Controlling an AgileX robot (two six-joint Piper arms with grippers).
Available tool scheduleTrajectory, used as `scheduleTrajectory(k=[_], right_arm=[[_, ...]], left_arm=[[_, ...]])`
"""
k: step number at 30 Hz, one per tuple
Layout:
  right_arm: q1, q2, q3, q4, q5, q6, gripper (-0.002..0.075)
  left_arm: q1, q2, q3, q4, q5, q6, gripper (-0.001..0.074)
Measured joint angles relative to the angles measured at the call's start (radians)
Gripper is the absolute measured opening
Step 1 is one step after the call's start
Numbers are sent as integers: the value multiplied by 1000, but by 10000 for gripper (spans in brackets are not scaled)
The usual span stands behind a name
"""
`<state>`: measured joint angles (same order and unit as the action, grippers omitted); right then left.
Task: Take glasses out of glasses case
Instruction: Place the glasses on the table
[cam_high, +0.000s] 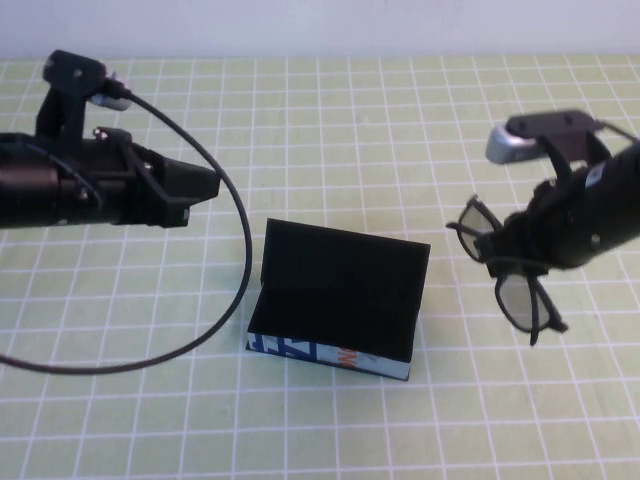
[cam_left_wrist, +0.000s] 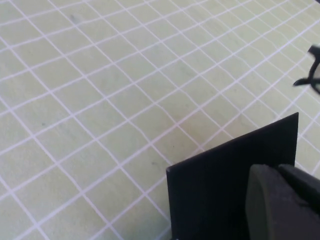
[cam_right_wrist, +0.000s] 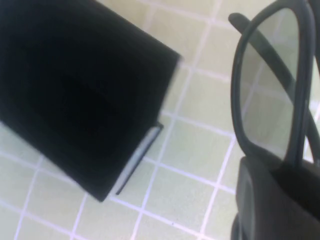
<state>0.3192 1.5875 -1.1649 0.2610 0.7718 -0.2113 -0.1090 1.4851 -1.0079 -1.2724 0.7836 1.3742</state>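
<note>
Right pincer (cam_high: 520, 255) clamped on black plastic-framed glasses (cam_high: 505, 270), raised right of open black box-shaped glasses case (cam_high: 335, 300). Lower gently onto green gridded worktop (cam_high: 330, 120), well apart from case. Left pincer (cam_high: 200, 185) hovering left of case, fingers shut.

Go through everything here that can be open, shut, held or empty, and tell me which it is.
glasses case: open, lid upright, nothing inside.
glasses: out of the case, held above the table, right of the case.
right tool: shut on the glasses.
left tool: left of the case, holding nothing.
</note>
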Motion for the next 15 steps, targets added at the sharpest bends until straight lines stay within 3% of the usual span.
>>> scheduleTrajectory(k=[11,15], right_arm=[[-2,142,110,85,-140,48,62],[-2,173,110,89,-146,48,130]], left_arm=[[0,-159,121,-45,-11,0,-4],[0,-182,136,-48,-5,0,-4]])
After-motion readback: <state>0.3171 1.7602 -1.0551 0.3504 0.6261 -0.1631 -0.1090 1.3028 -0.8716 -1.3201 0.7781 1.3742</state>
